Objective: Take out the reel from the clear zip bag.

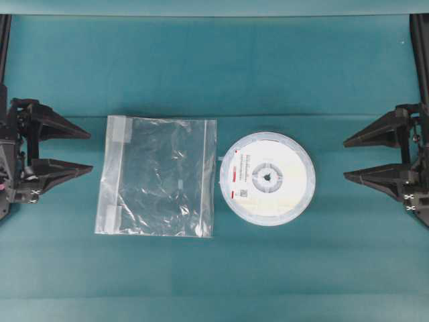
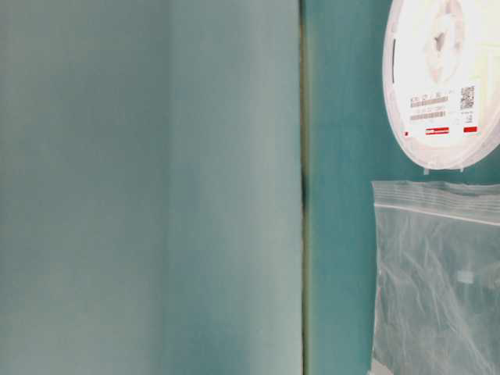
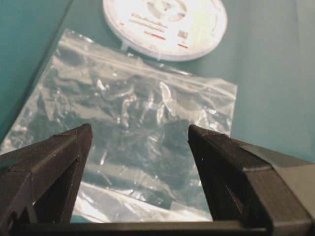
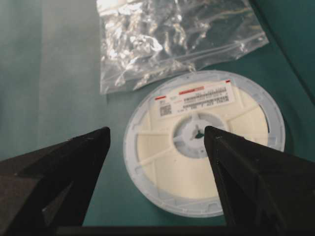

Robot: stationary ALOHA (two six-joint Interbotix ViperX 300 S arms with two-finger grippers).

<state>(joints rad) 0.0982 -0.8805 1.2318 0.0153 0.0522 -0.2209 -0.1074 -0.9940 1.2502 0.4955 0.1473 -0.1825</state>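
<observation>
The clear zip bag (image 1: 157,176) lay flat on the table (image 1: 214,74) toward my left gripper (image 1: 86,151), the reel (image 1: 267,178) lay flat just beside it, outside it, toward my right gripper (image 1: 350,158), and both my grippers waited at the table's opposite edges, well apart from either.

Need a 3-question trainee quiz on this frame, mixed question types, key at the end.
1. True or false: the reel lies inside the clear zip bag.
2. In the overhead view, on which side of the bag does the reel lie? A) left B) right C) on top of it
3. What state are the left gripper and right gripper in, and does either hold anything?

Key
1. False: it lies on the table beside the bag.
2. B
3. Both open, both empty, each back at its own side.
</observation>
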